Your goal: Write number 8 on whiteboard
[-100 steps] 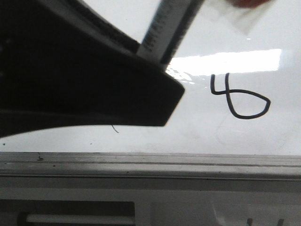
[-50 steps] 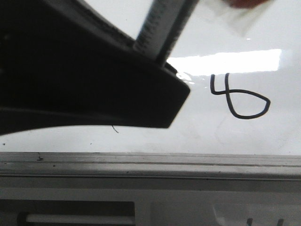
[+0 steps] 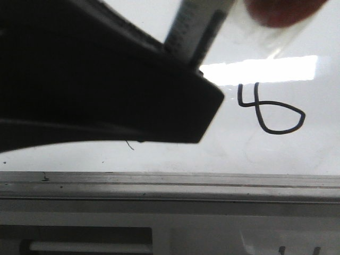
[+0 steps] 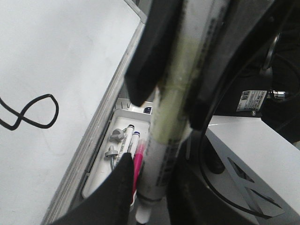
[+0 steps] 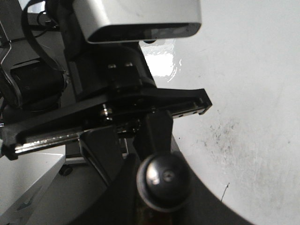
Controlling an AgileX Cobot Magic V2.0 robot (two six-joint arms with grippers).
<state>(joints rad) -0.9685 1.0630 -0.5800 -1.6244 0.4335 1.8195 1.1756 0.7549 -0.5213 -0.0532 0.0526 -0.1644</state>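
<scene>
The number 8 (image 3: 271, 109) is drawn in black on the whiteboard (image 3: 276, 154), lying right of my left gripper; it also shows in the left wrist view (image 4: 28, 110). My left gripper (image 4: 157, 197) is shut on a white marker (image 4: 164, 140), held off the board's edge above a tray. In the front view the gripper's black finger (image 3: 202, 106) and the marker (image 3: 194, 26) fill the upper left. My right gripper (image 5: 161, 197) is shut on a round black marker cap (image 5: 164, 180), seen end-on, facing my left arm (image 5: 140, 93).
A grey metal rail (image 3: 170, 183) edges the board. A white tray (image 4: 101, 173) beside the rail holds a pink marker (image 4: 139, 157) and white markers (image 4: 124, 140). A short thin stroke (image 3: 129, 144) and a grey speckled smudge (image 5: 225, 136) mark the board. A blurred reddish shape (image 3: 281, 10) hangs top right.
My left gripper with the marker has shifted a little to the right in the front view. The reddish blur at the top right has grown and come lower.
</scene>
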